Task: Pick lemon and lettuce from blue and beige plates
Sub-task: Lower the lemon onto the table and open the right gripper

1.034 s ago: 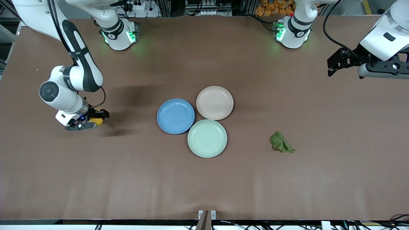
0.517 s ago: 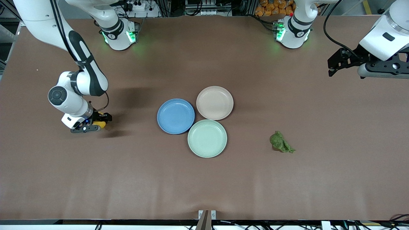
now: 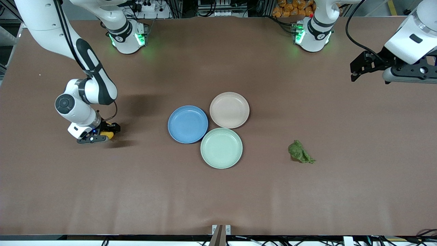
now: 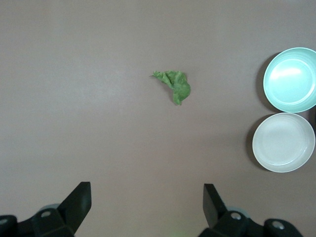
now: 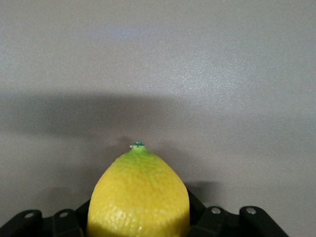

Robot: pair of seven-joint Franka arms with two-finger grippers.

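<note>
My right gripper (image 3: 108, 131) is shut on the yellow lemon (image 3: 109, 135), low over the bare table toward the right arm's end. In the right wrist view the lemon (image 5: 138, 195) fills the space between the jaws of my right gripper (image 5: 138, 223). The lettuce (image 3: 299, 152) lies on the table toward the left arm's end, apart from the plates; it also shows in the left wrist view (image 4: 175, 85). The blue plate (image 3: 187, 124) and the beige plate (image 3: 229, 110) sit bare at the table's middle. My left gripper (image 3: 357, 70) is open and waits high over the left arm's end, as the left wrist view (image 4: 146, 205) shows.
A mint-green plate (image 3: 221, 148) touches the blue and beige plates on the side nearer the front camera. It also shows in the left wrist view (image 4: 291, 79), beside the beige plate (image 4: 284, 142). The brown tablecloth (image 3: 136, 191) is otherwise bare.
My right gripper has moved down a little with the lemon in it. The left arm, the lettuce and the plates have not moved.
</note>
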